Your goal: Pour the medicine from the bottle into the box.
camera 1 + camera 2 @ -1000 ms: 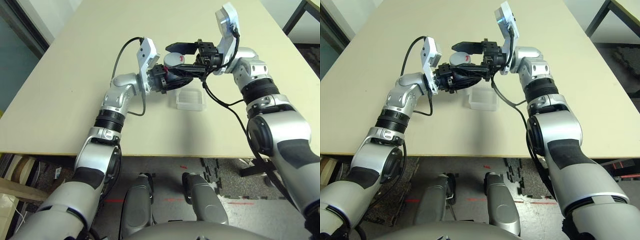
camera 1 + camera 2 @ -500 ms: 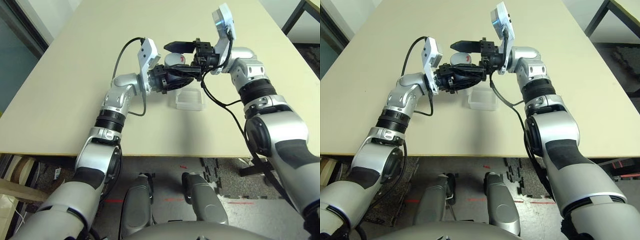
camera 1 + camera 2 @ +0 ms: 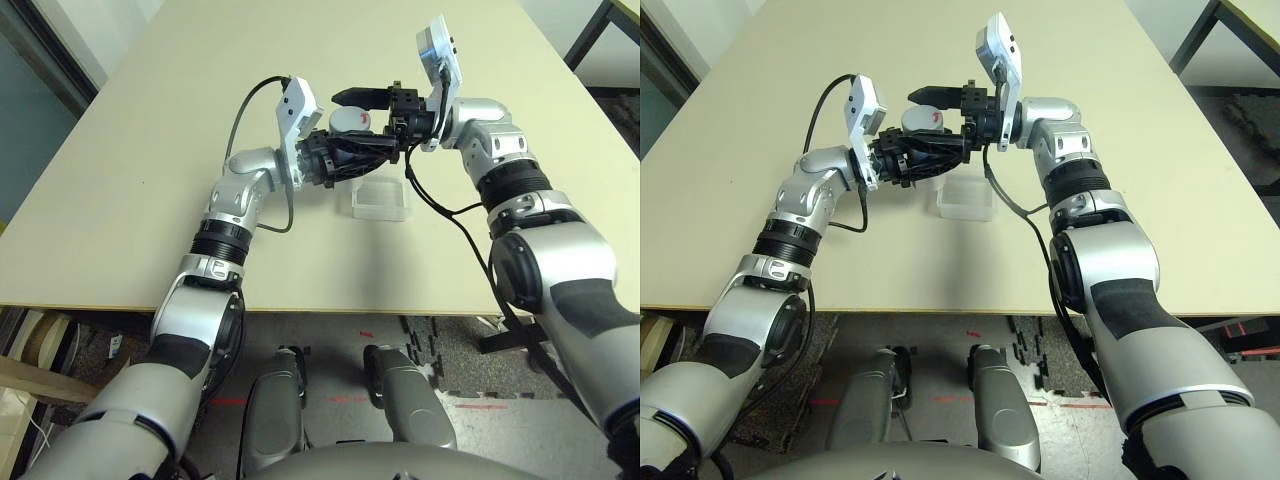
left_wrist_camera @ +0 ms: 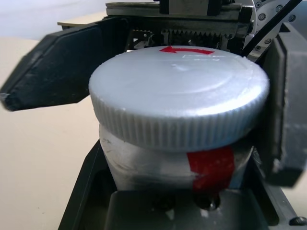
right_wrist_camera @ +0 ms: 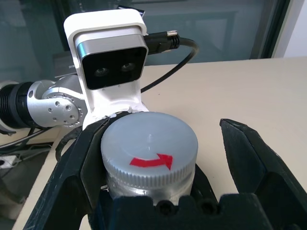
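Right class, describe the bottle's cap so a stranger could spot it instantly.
Above the beige table, the two arms meet over a clear box. The left claw holds a grey-white bottle; its cap is the ribbed grey disc bearing a curved red arrow.

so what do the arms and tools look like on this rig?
Both arms are silver metal with black ribbed joint rings and black padded upper sections. Each wrist carries a white camera housing with a black cable looping back to the forearm. The left tool and right tool have black two-finger tools on black geared mounts.
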